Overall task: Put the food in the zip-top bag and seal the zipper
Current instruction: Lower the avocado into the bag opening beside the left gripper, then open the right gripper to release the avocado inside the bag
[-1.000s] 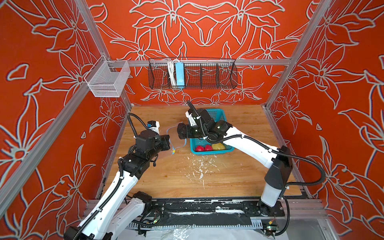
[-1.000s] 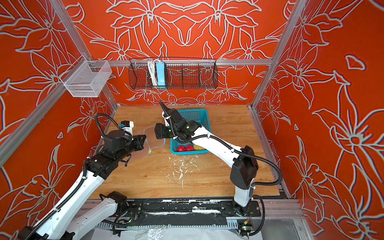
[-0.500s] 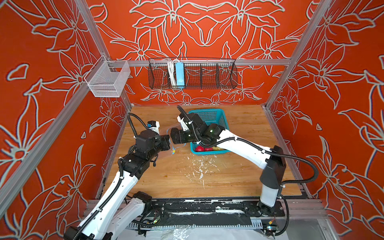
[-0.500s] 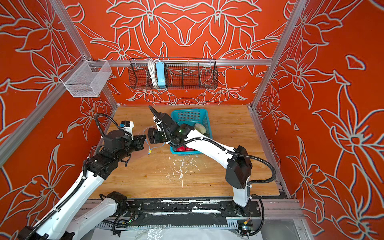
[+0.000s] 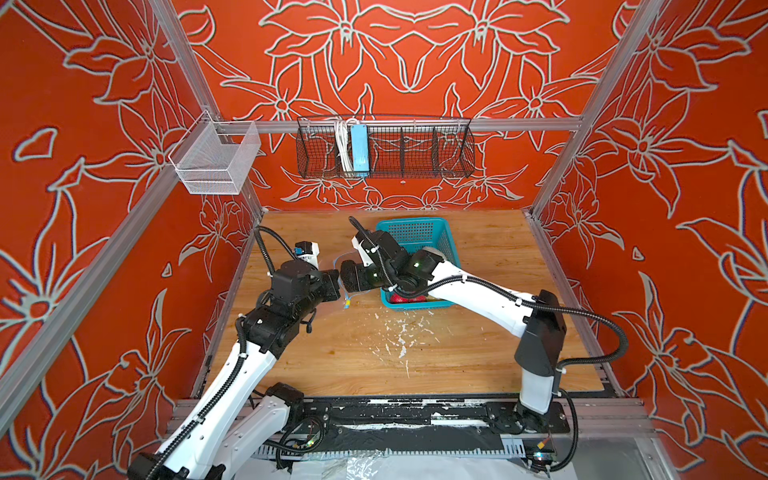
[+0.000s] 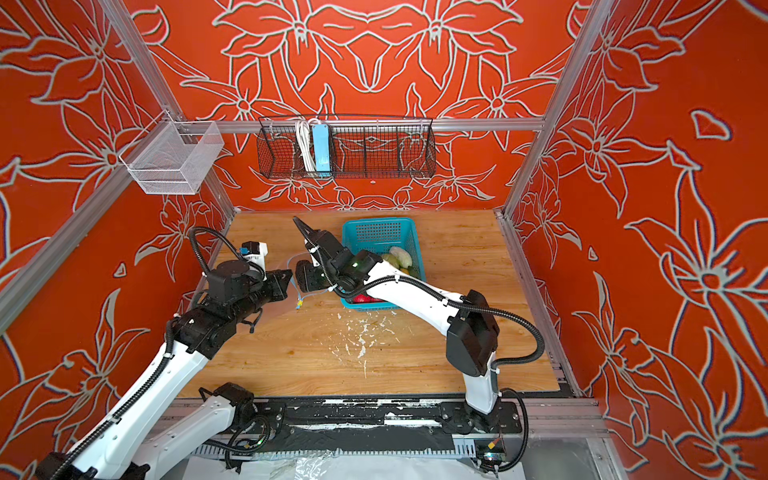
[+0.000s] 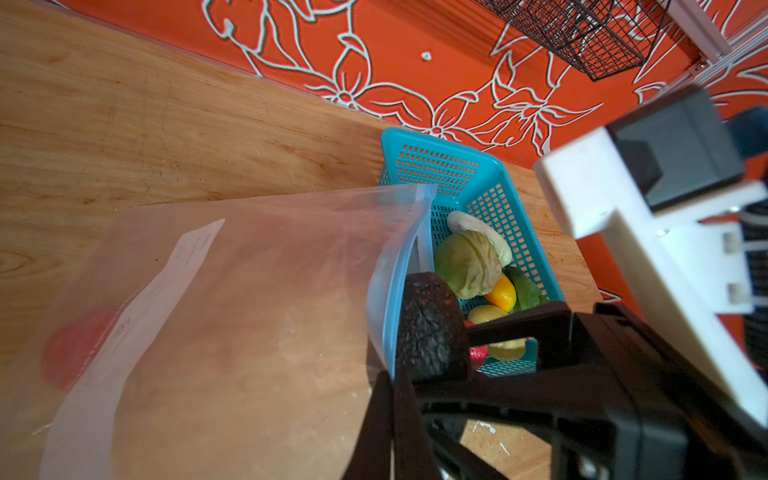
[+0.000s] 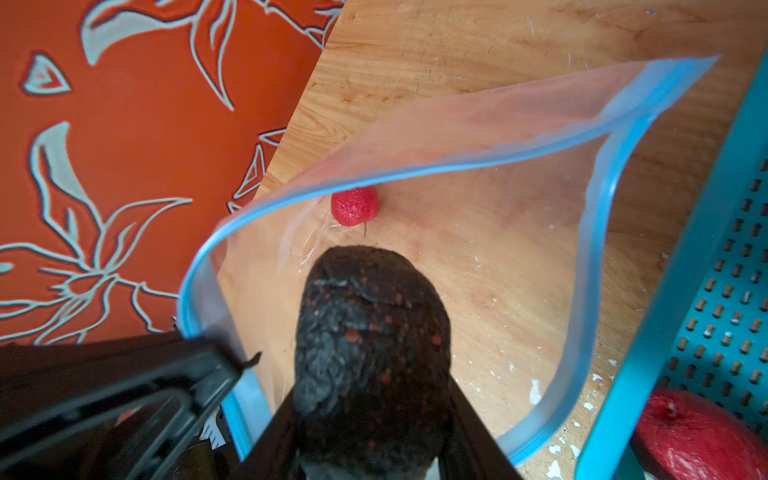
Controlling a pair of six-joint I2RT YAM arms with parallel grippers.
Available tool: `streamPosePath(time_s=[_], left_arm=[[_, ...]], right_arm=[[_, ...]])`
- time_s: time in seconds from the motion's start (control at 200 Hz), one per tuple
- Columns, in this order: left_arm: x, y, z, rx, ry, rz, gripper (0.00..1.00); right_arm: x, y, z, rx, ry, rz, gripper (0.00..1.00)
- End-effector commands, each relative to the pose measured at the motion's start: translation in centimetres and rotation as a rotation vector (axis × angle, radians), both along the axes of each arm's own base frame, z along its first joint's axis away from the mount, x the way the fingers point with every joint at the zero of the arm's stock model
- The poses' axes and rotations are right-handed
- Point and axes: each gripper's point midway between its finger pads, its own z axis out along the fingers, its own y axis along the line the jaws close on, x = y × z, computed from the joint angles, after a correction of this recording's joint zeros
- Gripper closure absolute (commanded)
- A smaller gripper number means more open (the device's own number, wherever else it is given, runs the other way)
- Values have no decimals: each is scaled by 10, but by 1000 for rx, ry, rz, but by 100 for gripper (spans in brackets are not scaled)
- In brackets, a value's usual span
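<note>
Right gripper (image 8: 374,409): closed round the avocado (image 8: 370,332), one finger on each side, the dark end of the fruit sticking out past the fingertips.
Avocado position: at the open mouth of the bag (image 7: 249,270). In the right wrist view its tip lies inside the ring of the rim. In the left wrist view it sits just beside the blue edge.
Left gripper (image 7: 390,415): jaws pinched together on the bag's rim, holding that side of the mouth up off the table (image 5: 415,353).
Grippers together: almost tip to tip in both top views, just left of the basket (image 5: 415,224).
Zipper strip (image 8: 415,168): unsealed, running as a wide open loop round the mouth.
Slider tab (image 5: 345,304): small and yellowish, hanging just below the two grippers in a top view.
Bag contents: one strawberry (image 8: 354,205), lying on the lower wall, well in from the mouth.
Bag body: clear, lying on the table, the mouth end towards the basket.
Basket contents: cabbage (image 7: 467,264) with the cucumber (image 7: 469,222) against it. Beside them are the mango (image 7: 503,293) and the potato (image 7: 486,313). A red piece (image 8: 698,436) sits at the near end; what it is cannot be told.
</note>
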Motion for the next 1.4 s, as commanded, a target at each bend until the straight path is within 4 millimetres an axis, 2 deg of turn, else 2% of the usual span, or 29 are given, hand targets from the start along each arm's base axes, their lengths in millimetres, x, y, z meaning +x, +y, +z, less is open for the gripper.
streamPosePath(time_s=[0.0, 0.05, 0.13, 0.21, 0.28, 0.535, 0.886, 1.246, 1.306, 1.396], left_arm=[[0, 0, 12, -18, -38, -4, 100], [0, 0, 11, -18, -37, -2, 100], [0, -1, 12, -18, -37, -5, 100], [0, -1, 12, -21, -40, -5, 100], [0, -1, 12, -21, -40, -5, 100], [0, 0, 14, -23, -45, -3, 100], [-1, 0, 14, -25, -47, -4, 100], [0, 2, 13, -16, -47, 7, 100], [0, 4, 14, -11, -48, 16, 100], [0, 7, 13, -4, -54, 33, 100]], right_arm=[[2, 12, -2, 2, 28, -3, 55], [2, 15, -2, -2, 39, -1, 49], [3, 17, -1, -6, 48, 3, 46], [3, 18, 1, -7, 48, 5, 37], [4, 17, 2, -10, 49, 2, 33], [3, 5, 15, -28, 15, -14, 33], [6, -42, 41, -56, -77, -76, 25], [19, -96, 38, -161, -63, -158, 14], [20, -102, 35, -192, -61, -159, 3], [22, -110, 31, -247, -67, -163, 2]])
